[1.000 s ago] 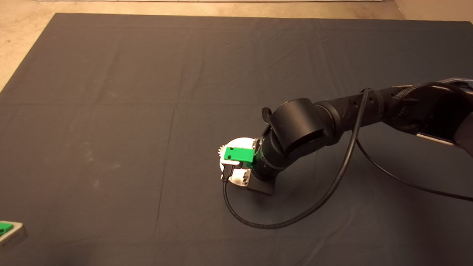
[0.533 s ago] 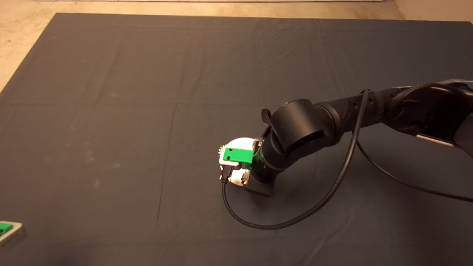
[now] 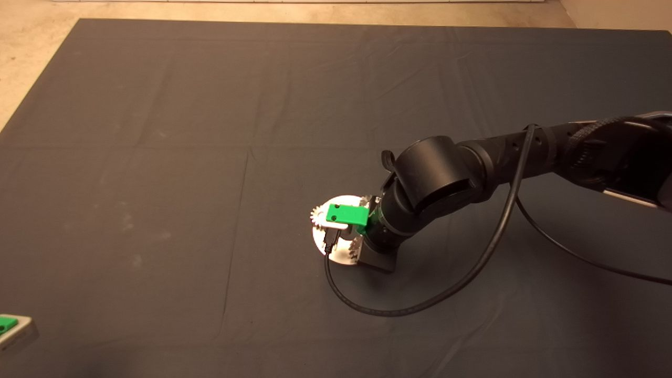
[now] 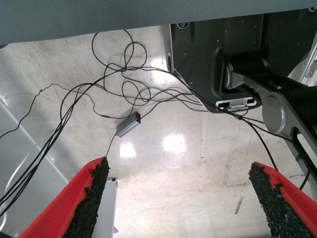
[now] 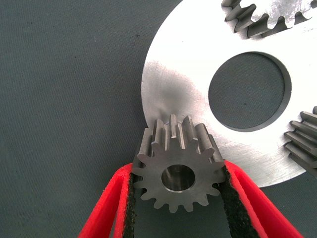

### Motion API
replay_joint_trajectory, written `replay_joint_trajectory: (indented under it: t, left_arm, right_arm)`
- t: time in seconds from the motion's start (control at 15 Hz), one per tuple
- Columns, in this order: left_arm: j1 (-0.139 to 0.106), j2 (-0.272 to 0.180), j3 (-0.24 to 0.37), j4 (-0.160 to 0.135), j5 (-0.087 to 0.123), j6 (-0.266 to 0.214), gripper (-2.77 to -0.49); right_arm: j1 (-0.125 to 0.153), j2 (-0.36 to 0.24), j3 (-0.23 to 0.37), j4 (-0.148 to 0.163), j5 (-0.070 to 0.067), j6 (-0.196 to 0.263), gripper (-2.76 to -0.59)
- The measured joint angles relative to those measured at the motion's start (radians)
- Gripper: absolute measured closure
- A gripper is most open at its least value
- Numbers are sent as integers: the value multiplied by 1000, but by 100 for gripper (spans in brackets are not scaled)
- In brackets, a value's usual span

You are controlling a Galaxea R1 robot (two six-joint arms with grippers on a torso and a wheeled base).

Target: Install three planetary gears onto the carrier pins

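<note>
Dark mat (image 3: 157, 157): right gripper (image 5: 176, 198) pinches third gear (image 5: 177, 170) at disc (image 5: 183, 94) edge; misaligned bore could jam on pin. Left gripper (image 4: 181, 198), spread, waits near-left.

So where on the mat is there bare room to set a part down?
Bare mat runs everywhere left of the disc, and along the far edge. It is crowded at the disc: right gripper holding a gear, plus arm cable looping nearside. Left gripper waits at the lower-left corner.
</note>
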Motion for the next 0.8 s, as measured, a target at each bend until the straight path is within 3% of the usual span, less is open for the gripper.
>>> replay_joint_trajectory:
  t: [0.4,0.8]
  left_arm:
    - [0,-2,0,0,0,0,-202]
    - [0,-9,0,0,0,0,-202]
  right_arm:
    - [0,4,0,0,-1,0,-104]
    - [0,30,4,-2,-26,0,-104]
